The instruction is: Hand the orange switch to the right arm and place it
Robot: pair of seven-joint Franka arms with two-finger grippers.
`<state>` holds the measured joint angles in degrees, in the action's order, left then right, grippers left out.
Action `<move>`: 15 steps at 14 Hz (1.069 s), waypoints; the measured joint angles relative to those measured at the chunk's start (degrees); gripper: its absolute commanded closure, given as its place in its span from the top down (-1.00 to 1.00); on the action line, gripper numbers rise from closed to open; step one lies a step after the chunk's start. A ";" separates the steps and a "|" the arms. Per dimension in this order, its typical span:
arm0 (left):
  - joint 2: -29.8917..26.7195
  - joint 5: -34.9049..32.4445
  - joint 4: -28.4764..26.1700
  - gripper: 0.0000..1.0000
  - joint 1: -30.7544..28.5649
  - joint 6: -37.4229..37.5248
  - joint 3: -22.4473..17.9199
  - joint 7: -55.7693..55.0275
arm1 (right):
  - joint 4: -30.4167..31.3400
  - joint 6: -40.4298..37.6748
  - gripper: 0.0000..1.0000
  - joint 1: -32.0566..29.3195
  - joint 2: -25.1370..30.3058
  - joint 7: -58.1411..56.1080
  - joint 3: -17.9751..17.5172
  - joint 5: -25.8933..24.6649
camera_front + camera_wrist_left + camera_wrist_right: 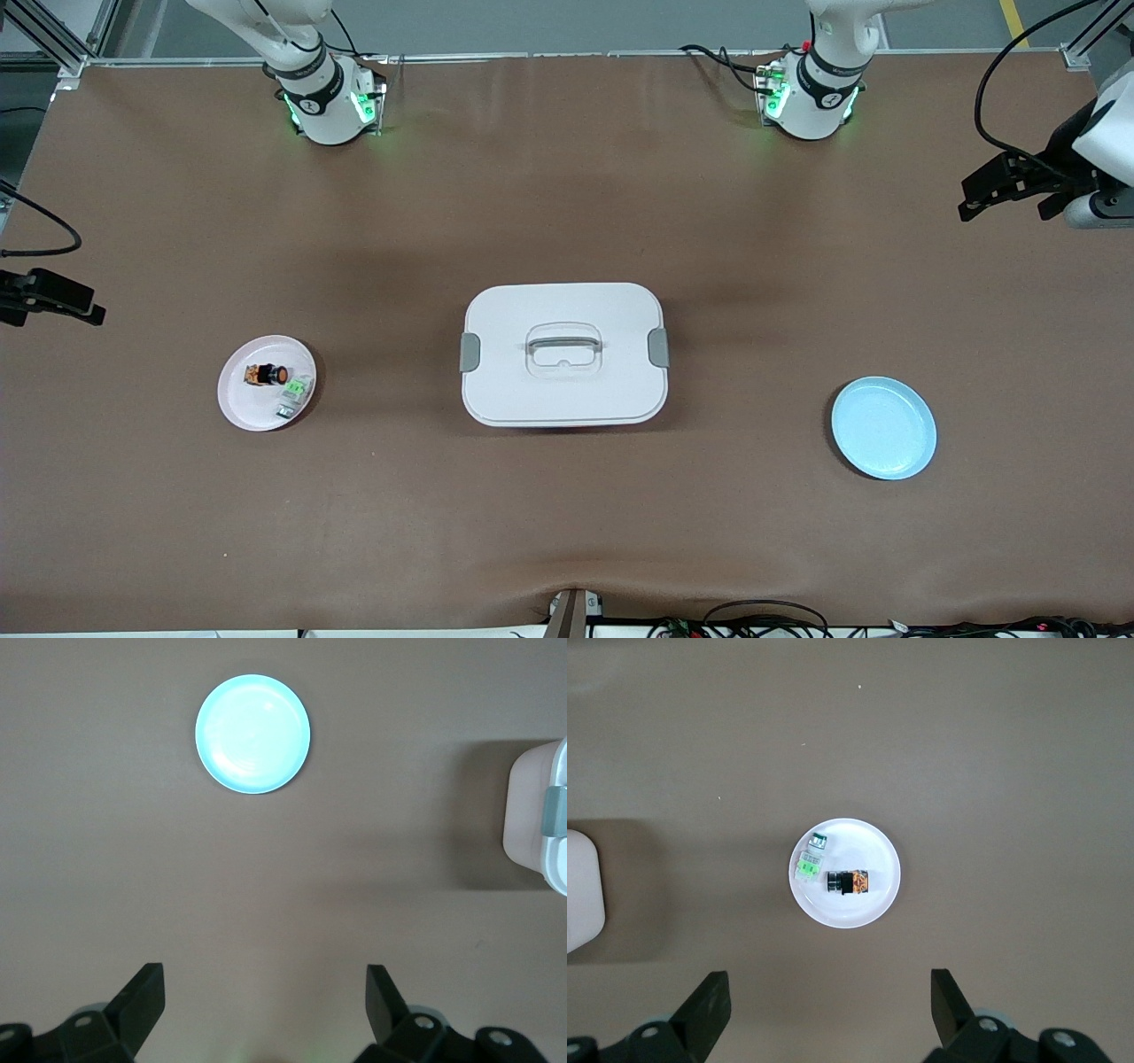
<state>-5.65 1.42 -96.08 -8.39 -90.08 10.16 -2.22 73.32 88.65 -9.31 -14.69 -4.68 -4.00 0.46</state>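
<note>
The orange switch point(267, 375), a stubby black cylinder with an orange face, lies on its side on a pale pink plate point(235, 403) toward the right arm's end of the table. In the right wrist view the switch point(850, 881) lies on the plate point(859, 904). My right gripper point(62, 301) point(830, 983) is open and empty, high over the table's edge at that end. My left gripper point(1005, 199) point(263, 979) is open and empty, high over the left arm's end of the table.
A small green-and-clear part point(297, 388) point(807, 868) lies on the pink plate beside the switch. A white lidded box point(514, 390) point(532, 815) with a handle stands mid-table. An empty light blue plate point(884, 428) point(253, 734) sits toward the left arm's end.
</note>
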 measured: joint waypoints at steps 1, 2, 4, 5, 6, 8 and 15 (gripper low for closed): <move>0.00 0.00 0.00 1.00 -0.02 0.00 0.00 0.00 | -0.44 -0.89 1.00 -0.02 0.34 0.06 0.01 0.01; -0.01 0.00 0.00 1.00 -0.02 0.01 0.00 0.00 | -0.74 -1.97 1.00 -0.02 0.94 0.25 0.01 0.03; -0.01 0.00 0.00 1.00 -0.02 0.02 0.00 0.02 | -0.87 -3.28 1.00 -0.02 2.43 2.78 -0.04 0.22; -0.01 0.00 0.01 1.00 -0.02 0.03 0.00 0.04 | -0.87 -3.61 1.00 0.00 3.14 4.43 -0.14 0.37; -0.01 0.00 0.00 1.00 -0.02 0.05 0.01 0.06 | -0.87 -3.83 1.00 0.02 3.72 5.23 -0.24 0.47; -0.02 0.00 0.00 1.00 0.00 0.21 0.10 0.16 | -0.83 -3.88 1.00 0.05 4.03 5.62 -0.41 0.61; -0.02 0.00 -0.06 1.00 0.38 0.45 2.36 0.09 | 4.47 -1.93 1.00 0.28 6.22 5.90 -0.74 0.66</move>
<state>-5.66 1.42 -96.13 -8.00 -89.63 12.52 -2.13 77.79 86.73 -9.03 -8.47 1.22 -4.74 1.12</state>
